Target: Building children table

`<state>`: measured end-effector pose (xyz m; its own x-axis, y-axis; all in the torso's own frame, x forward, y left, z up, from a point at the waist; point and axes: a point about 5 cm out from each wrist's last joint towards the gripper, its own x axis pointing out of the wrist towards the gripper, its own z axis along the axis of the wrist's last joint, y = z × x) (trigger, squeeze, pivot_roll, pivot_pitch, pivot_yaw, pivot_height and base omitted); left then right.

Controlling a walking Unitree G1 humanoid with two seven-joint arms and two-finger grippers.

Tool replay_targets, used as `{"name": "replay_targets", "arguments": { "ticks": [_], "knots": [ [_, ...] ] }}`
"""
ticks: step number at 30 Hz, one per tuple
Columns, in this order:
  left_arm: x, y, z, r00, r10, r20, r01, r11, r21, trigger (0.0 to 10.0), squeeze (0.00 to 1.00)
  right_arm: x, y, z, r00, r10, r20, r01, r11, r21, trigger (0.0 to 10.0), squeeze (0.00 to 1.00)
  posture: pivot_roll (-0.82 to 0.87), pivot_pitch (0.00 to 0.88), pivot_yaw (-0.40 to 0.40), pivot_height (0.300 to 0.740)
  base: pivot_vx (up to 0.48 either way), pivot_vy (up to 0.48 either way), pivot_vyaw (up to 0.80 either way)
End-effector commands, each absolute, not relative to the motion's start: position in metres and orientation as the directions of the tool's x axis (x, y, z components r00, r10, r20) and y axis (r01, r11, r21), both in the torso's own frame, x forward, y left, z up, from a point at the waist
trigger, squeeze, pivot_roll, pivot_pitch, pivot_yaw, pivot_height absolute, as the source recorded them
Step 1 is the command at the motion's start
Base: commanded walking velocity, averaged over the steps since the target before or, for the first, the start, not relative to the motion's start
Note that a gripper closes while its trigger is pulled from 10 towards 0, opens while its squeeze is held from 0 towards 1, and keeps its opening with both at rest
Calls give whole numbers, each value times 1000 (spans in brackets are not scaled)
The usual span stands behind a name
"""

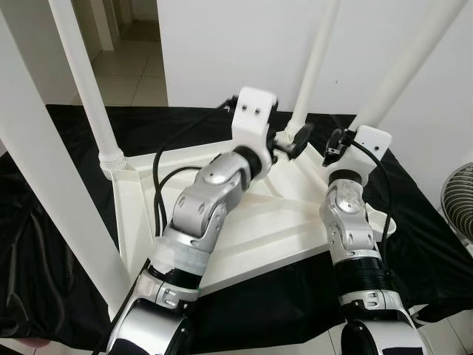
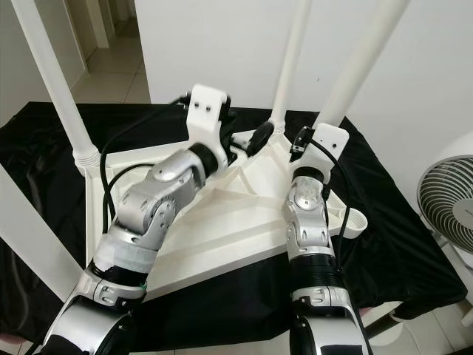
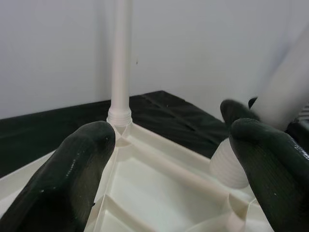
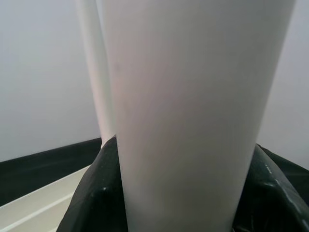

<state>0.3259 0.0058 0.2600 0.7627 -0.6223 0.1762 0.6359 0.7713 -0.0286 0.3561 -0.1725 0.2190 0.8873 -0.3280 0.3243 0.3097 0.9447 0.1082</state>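
Right wrist view: my right pincer (image 2: 301, 142) closed round tall white plastic leg (image 4: 193, 111) | leg's axis upright | left pincer (image 3: 169, 164) open, empty, just beside.

No readable text, labels, brands, numbers or signs anywhere in these views.
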Motion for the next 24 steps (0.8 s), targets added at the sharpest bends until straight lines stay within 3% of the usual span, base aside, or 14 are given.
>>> {"name": "replay_targets", "arguments": {
  "ticks": [1,11,15,24],
  "knots": [
    [326,7,246,754,-642,143,648,762,6,10000,0,354,-176,223,884,-315,345,294,949,113,10000,0,32,4,-18,740,0,0,0],
    [321,18,213,771,-632,77,629,775,65,10000,0,351,-180,221,893,-286,348,265,958,108,10000,0,11,0,4,740,0,0,0],
    [315,14,184,739,-673,-23,669,729,143,10000,0,347,-200,218,880,-335,337,323,942,91,10000,0,-5,0,26,740,0,0,0],
    [309,0,170,685,-725,-72,722,664,194,10000,0,347,-203,217,880,-339,332,332,940,80,10000,0,-5,0,24,740,0,0,0]
  ]
}}
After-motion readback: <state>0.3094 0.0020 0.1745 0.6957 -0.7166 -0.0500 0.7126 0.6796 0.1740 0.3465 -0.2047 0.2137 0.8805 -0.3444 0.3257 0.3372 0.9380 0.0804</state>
